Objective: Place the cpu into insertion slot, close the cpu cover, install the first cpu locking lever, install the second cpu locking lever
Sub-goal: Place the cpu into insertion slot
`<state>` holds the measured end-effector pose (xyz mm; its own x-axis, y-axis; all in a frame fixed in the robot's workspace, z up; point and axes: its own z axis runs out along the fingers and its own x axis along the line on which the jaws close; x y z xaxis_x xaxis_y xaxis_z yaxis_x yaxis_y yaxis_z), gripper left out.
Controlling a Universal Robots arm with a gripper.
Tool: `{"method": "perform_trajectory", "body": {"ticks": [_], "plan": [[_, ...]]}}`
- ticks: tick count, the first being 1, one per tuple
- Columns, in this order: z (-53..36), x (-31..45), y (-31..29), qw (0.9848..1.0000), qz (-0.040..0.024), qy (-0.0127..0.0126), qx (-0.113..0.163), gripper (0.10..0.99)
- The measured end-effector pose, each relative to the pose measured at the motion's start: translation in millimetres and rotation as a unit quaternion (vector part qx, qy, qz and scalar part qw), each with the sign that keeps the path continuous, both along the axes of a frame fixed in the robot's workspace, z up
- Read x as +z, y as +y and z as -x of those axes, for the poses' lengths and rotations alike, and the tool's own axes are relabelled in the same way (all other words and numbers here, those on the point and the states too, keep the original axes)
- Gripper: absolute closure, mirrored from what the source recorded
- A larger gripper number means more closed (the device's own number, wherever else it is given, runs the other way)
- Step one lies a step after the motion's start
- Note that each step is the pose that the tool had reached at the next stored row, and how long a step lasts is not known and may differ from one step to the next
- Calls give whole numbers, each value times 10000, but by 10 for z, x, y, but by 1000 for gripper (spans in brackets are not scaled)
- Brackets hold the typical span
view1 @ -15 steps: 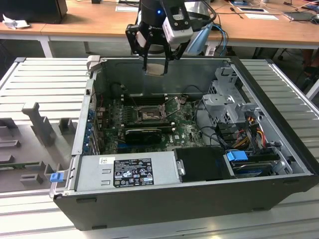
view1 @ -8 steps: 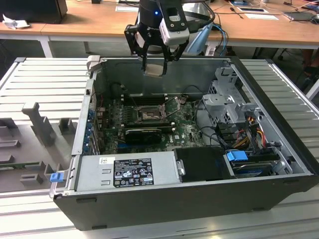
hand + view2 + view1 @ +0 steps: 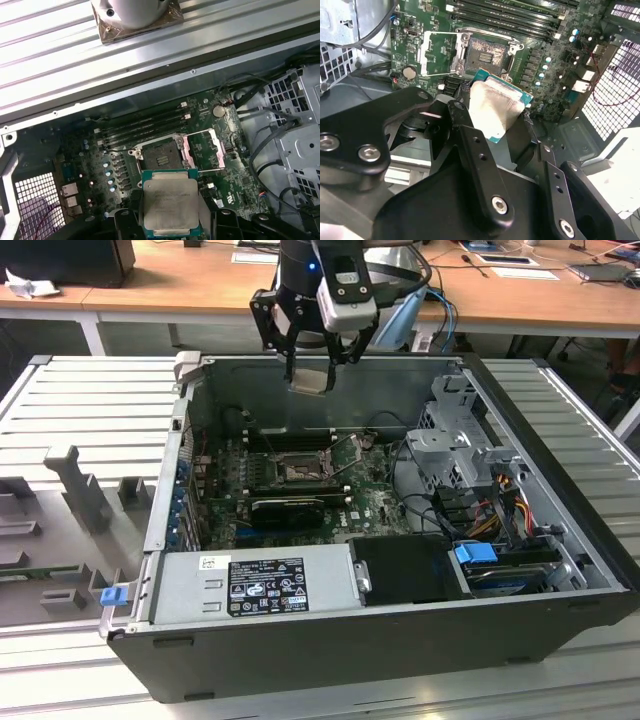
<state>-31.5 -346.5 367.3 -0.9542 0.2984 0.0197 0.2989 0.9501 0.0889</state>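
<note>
placing step in hand: the fingers [image 3: 470, 145] clamp the cpu [image 3: 171, 202] well above the insertion slot [image 3: 161, 156], the cpu cover [image 3: 204, 149] raised beside it. seating likely calls for squaring the chip to that slot.

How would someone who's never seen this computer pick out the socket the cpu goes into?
Start at the open black computer case and find the green motherboard on its floor. Near the board's middle, beside the long black memory slots, sits the insertion slot. It alone is a square black recess with a silver rim, its cpu cover swung open beside it.
</note>
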Motion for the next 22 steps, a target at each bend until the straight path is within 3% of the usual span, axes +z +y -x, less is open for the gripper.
{"method": "perform_trajectory", "body": {"ticks": [10,22], "plan": [[0,-10,0,9996,0,0,-288,557],[0,-15,0,9979,0,0,-651,557]]}}
